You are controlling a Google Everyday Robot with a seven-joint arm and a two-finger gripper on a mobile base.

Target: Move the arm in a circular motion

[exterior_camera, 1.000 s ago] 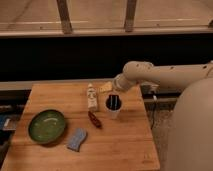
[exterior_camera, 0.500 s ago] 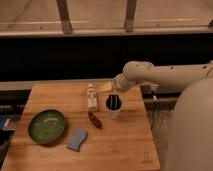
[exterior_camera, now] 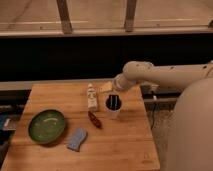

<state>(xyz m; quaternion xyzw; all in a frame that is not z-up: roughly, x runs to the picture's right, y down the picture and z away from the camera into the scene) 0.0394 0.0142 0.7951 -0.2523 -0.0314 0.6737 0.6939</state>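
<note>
Arm (exterior_camera: 165, 75) reaches from right edge to centre frame, gripper (exterior_camera: 114, 101) well above the table near a white cup (exterior_camera: 113, 114); open or closed, I cannot tell. The arm is holding still; next, a smooth sweep clearing the cup.

I see my arm (exterior_camera: 170, 76), big, smooth and cream-white. It comes in from the right as one thick tube, lying almost flat. At a round joint it bends and points down and to the left. The pale gripper (exterior_camera: 114, 102) at its end hangs well above the back right part of the bench (exterior_camera: 120, 145).
</note>
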